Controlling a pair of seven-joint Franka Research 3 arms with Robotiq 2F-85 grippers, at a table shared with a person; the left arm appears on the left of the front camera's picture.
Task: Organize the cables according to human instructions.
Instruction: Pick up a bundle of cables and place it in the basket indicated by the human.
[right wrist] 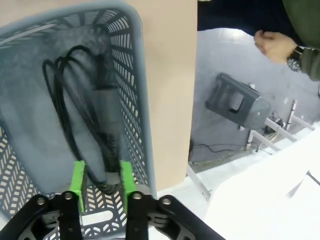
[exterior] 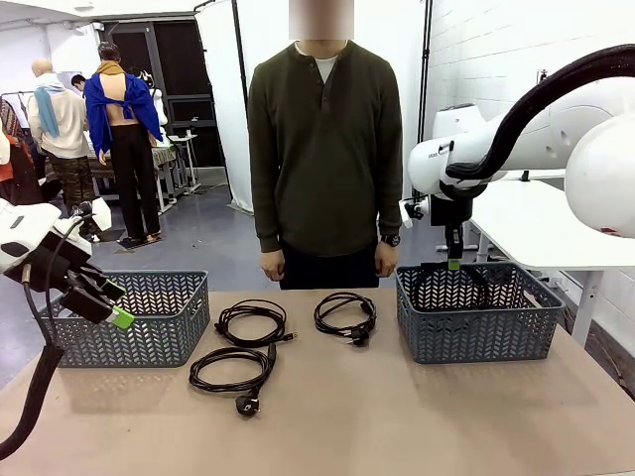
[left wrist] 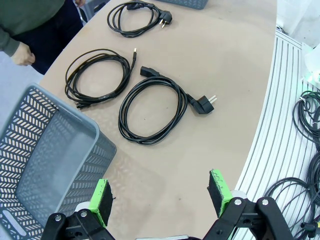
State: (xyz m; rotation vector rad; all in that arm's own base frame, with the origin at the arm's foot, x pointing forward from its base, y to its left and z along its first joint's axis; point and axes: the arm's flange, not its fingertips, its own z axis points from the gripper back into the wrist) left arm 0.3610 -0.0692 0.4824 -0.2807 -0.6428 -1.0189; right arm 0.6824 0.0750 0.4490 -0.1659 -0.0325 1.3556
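Three black cables lie coiled on the table between two baskets: one at the near left point(exterior: 233, 369), one behind it point(exterior: 251, 319), one toward the right point(exterior: 344, 315). My left gripper point(exterior: 117, 303) hovers open by the left basket point(exterior: 149, 327), with nothing between its fingers. In the left wrist view that gripper point(left wrist: 162, 192) looks down on the nearest coil point(left wrist: 145, 117), with the other two coils point(left wrist: 97, 75) point(left wrist: 135, 17) beyond. My right gripper point(exterior: 453, 263) is over the right basket point(exterior: 476, 327). In the right wrist view it point(right wrist: 101, 176) is shut on a fourth cable point(right wrist: 95, 115) that hangs into the basket point(right wrist: 135, 75).
A person stands at the far edge with both arms down, one hand point(right wrist: 272, 45) near the right basket's side. Bare tabletop runs along the near edge. More cables point(left wrist: 305, 115) lie on the floor beside the table.
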